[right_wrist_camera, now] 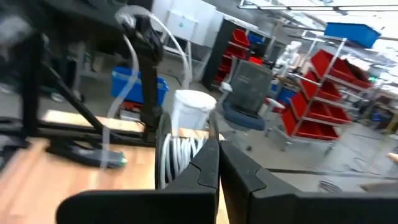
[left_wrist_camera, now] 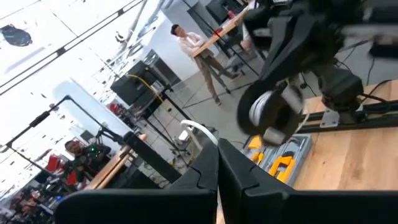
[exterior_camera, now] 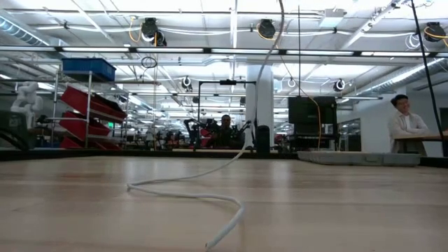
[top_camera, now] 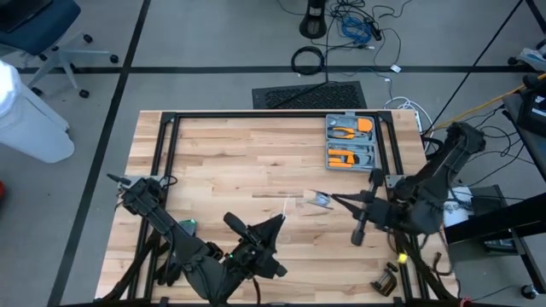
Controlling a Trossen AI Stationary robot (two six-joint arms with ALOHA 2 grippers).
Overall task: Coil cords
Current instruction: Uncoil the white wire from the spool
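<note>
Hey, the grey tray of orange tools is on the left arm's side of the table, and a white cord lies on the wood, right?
Not quite. The high view shows the grey tray of orange tools on the right arm's side of the table, not the left. The white cord does lie on the wood.

Bright, even overhead light floods your wooden table (top_camera: pixel 230 162), leaving only faint shadows under the arms. At twelve o'clock in the low view, ceiling light strips (exterior_camera: pixel 231 31) glare white and the near end of the white cord (exterior_camera: pixel 224 227) goes soft. Both wrist views smear with motion blur; at nine o'clock the left wrist view washes out pale.
</note>
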